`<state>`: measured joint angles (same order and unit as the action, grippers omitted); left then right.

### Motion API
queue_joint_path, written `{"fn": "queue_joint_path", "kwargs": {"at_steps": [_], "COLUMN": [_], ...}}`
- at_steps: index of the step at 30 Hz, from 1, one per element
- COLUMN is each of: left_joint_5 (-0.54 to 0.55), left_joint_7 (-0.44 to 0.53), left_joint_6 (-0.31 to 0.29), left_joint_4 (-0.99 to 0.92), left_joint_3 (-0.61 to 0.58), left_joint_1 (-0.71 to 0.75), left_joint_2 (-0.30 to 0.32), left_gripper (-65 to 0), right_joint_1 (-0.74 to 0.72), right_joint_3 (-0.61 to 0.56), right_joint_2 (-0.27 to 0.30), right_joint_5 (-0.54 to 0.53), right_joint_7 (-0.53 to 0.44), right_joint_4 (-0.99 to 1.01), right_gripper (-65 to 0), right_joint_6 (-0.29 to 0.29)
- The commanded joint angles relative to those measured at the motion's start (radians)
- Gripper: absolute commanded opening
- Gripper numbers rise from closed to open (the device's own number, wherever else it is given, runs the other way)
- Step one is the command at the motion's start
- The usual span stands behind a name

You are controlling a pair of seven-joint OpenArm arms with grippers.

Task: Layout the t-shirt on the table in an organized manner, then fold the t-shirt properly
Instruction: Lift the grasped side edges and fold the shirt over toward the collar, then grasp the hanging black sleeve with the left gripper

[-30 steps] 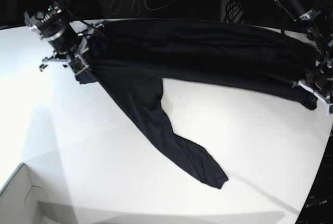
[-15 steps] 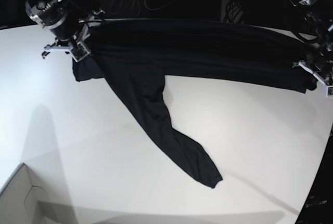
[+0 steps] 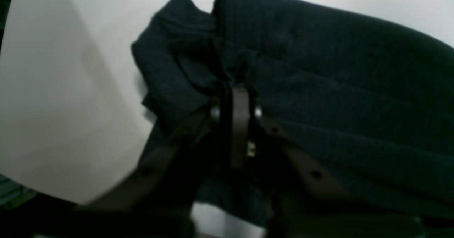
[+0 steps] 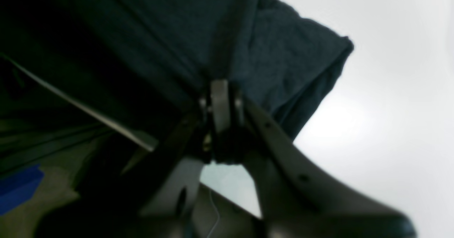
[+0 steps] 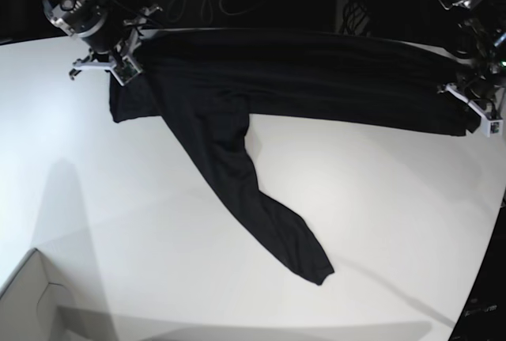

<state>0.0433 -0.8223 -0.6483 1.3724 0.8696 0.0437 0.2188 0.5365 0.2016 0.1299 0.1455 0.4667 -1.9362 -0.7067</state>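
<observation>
Base view: t-shirt [image 5: 237, 111] stretched along far bench [image 5: 158, 222] edge, pinched by left end effector [image 5: 474, 111] and right end effector [image 5: 118, 60]. Even tension advised; dangling section to be laid flat.

The t-shirt [image 5: 261, 80] is stretched along the table's [image 5: 379, 198] far edge, one part trailing toward the near edge

Base view: high, wide, looking down across the whole desk [image 5: 379, 198] with both arms at its far corners; left and right wrist views: very near, looking along their own fingers [image 3: 240, 124] at bunched t-shirt [image 5: 237, 143] corners, cloth and desk shared with base.
</observation>
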Motion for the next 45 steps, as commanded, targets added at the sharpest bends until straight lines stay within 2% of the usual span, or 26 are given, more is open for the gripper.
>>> {"fn": "queue_joint_path", "kwargs": {"at_steps": [1,5,9,15,22,29,32,35,39,43,45], "left_joint_5": [-0.003,-0.003,0.007,0.03,0.171,0.318,0.356,0.333,0.232,0.085,0.019], "left_joint_7": [0.004,-0.006,0.002,-0.006,-0.007,-0.007,-0.009,-0.009,0.004,0.005,0.013], "left_joint_6": [0.003,0.003,0.003,0.002,0.002,0.012,0.015,0.017,0.017,0.018,0.018], "left_joint_4": [0.009,0.02,0.034,0.097,0.138,0.22,0.25,0.241,0.167,0.071,0.015], "left_joint_3": [0.004,0.004,0.006,0.02,0.127,0.132,0.084,-0.025,-0.191,-0.306,-0.343], "left_joint_1": [-0.008,-0.003,0.022,0.022,0.012,-0.052,-0.11,-0.172,-0.264,-0.37,-0.413], "left_joint_2": [0.018,0.018,0.017,0.009,0.015,0.008,-0.052,-0.115,-0.232,-0.362,-0.376], "left_gripper": [-58.1,-40.0,-33.5,-33.0,-33.0,-33.0,-33.0,-33.0,-33.0,-33.0,-33.0], "right_joint_1": [0.009,0.009,0.009,-0.005,-0.042,-0.052,-0.052,-0.052,-0.054,-0.052,-0.052], "right_joint_3": [0.005,0.011,0.039,0.117,0.121,0.115,0.117,0.12,0.12,0.12,0.12], "right_joint_2": [0.007,0.007,0.004,-0.06,-0.065,-0.065,-0.065,-0.065,-0.065,-0.065,-0.065], "right_joint_5": [-0.007,-0.007,-0.008,-0.008,-0.008,-0.008,-0.008,-0.01,-0.01,-0.008,-0.008], "right_joint_7": [-0.016,-0.016,-0.023,-0.026,-0.026,-0.021,-0.019,-0.019,-0.018,-0.016,-0.016], "right_joint_4": [-0.015,-0.018,-0.045,-0.084,-0.085,-0.082,-0.082,-0.082,-0.082,-0.082,-0.082], "right_gripper": [-57.9,-48.4,-46.9,-46.4,-46.4,-46.4,-46.4,-46.4,-46.4,-46.4,-46.4], "right_joint_6": [0.009,0.009,0.009,0.009,0.009,0.009,0.009,0.009,0.009,0.009,0.009]}}
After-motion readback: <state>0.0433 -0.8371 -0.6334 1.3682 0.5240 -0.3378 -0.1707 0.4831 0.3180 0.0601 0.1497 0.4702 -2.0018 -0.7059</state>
